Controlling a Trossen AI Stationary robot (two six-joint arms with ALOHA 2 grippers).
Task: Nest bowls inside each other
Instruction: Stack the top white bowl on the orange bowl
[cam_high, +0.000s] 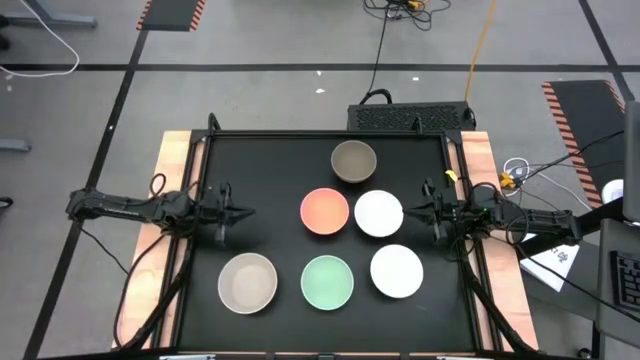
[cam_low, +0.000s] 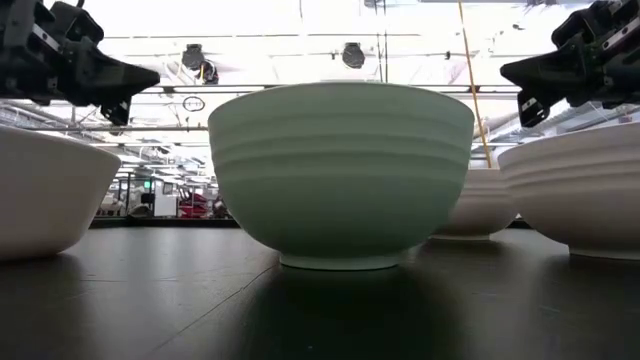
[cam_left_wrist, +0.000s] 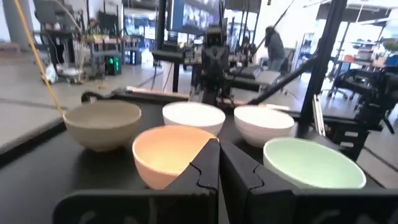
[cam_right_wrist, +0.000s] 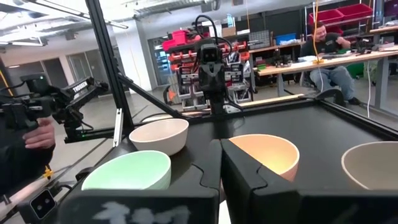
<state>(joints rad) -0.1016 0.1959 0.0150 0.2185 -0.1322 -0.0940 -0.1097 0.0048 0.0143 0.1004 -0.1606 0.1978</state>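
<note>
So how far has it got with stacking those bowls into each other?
Nothing is nested yet. All six bowls sit apart on the black table: dark grey-brown bowl, salmon-orange bowl, two white bowls, mint green bowl, beige-grey bowl. Left gripper and right gripper are shut and hold nothing. Every stacking step remains.

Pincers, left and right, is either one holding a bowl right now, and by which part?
Nothing is held. The left pincer and the right pincer are both shut on nothing, hanging clear of all six bowls.
</note>
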